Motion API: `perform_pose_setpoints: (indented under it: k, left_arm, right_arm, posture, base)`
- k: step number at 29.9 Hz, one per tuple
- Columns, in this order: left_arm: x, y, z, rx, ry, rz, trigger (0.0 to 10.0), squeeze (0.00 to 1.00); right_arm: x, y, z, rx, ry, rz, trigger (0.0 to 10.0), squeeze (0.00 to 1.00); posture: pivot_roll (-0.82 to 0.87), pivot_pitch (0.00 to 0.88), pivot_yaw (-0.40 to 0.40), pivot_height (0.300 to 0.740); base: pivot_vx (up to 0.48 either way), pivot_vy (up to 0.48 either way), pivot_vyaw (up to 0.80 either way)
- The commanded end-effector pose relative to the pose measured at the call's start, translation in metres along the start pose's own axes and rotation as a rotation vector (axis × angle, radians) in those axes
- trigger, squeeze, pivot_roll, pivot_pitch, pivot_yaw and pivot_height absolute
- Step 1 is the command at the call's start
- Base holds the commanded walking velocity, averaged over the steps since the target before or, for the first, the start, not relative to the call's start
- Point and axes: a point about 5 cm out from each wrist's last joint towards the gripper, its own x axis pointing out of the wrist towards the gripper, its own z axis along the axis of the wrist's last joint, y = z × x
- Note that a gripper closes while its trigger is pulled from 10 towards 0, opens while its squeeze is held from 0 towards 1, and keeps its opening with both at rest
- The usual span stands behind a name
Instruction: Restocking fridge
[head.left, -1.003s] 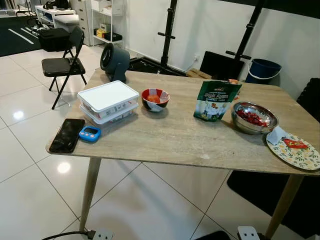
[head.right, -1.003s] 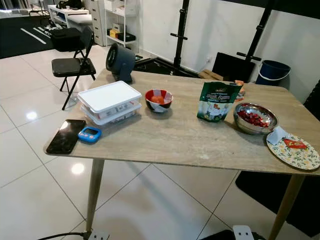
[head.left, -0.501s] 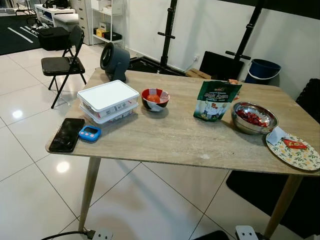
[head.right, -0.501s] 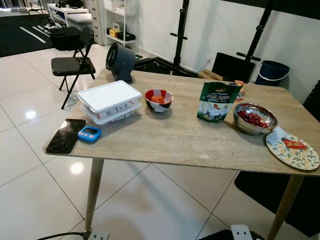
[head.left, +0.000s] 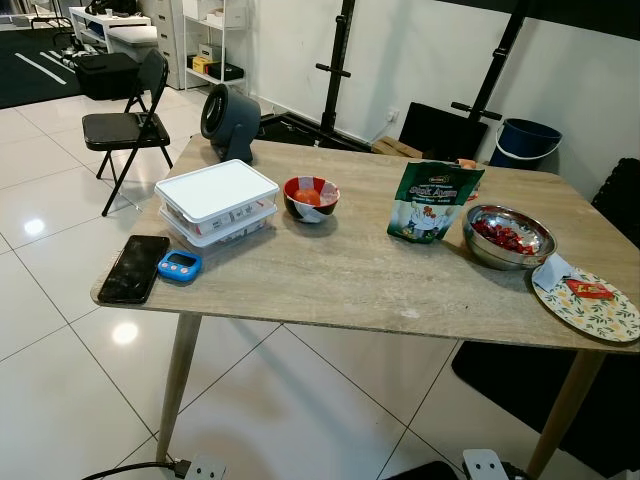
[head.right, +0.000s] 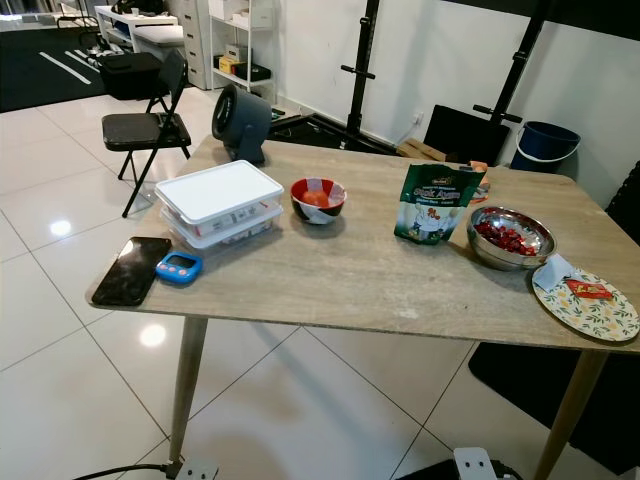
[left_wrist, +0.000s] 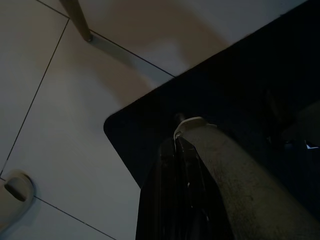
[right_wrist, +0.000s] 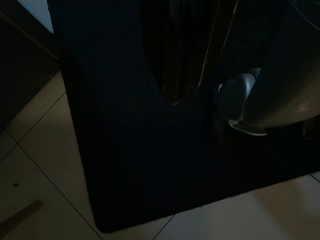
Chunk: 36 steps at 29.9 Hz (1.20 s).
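White floor tiles surround a wooden table (head.left: 350, 275) bearing stacked white-lidded containers (head.left: 217, 203), a red bowl (head.left: 311, 197), a green pouch (head.left: 431, 201) standing upright, a steel bowl of red food (head.left: 508, 235) and a patterned plate (head.left: 592, 305) at the right edge — a phone (head.left: 133, 268) and blue timer (head.left: 180, 265) lie near the left corner. Both arms hang idle over a dark mat (left_wrist: 260, 75); I cannot tell whether either gripper's fingers are apart or together.

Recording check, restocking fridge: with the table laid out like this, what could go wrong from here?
The phone lies at the table's front left edge; a reach for the stacked containers might knock it off. The upright pouch could tip if brushed. The floral plate lies near the front right edge.
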Motion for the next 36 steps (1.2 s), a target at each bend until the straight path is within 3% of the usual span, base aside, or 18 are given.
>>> perform_pose_setpoints:
  k: [1,7,14,20,31,36]
  left_arm:
    - [-0.003,-0.006,-0.018,0.001,0.071,-0.017,10.0,0.0]
    - [-0.003,-0.005,-0.018,0.002,0.071,-0.016,10.0,0.0]
    - [-0.003,-0.005,-0.018,0.003,0.071,-0.015,10.0,0.0]
    - [-0.002,-0.003,-0.017,0.001,0.071,-0.011,10.0,0.0]
    - [-0.002,-0.003,-0.016,-0.008,0.071,-0.009,10.0,0.0]
    - [-0.002,-0.004,-0.016,-0.016,0.074,-0.014,10.0,0.0]
  right_arm:
    - [-0.002,-0.009,-0.001,0.004,0.006,-0.019,10.0,0.0]
    - [-0.004,-0.015,-0.004,0.005,0.01,-0.027,10.0,0.0]
    - [-0.002,-0.009,-0.005,0.011,0.011,-0.013,10.0,0.0]
    - [-0.001,0.0,-0.006,-0.073,0.033,-0.002,10.0,0.0]
    - [-0.002,-0.008,-0.003,-0.104,0.044,-0.023,10.0,0.0]
    - [-0.001,-0.003,-0.004,-0.095,0.048,-0.013,10.0,0.0]
  posture:
    - [0.07,0.0,-0.109,0.74]
    - [0.07,0.0,-0.108,0.74]
    - [0.07,0.0,-0.104,0.74]
    - [0.06,0.0,-0.101,0.74]
    - [0.06,0.0,-0.1,0.74]
    - [0.06,0.0,-0.1,0.74]
  base:
    - [0.0,0.0,0.0]
    - [0.0,0.0,0.0]
    - [0.0,0.0,0.0]
    - [0.0,0.0,0.0]
    - [0.0,0.0,0.0]
    - [0.0,0.0,0.0]
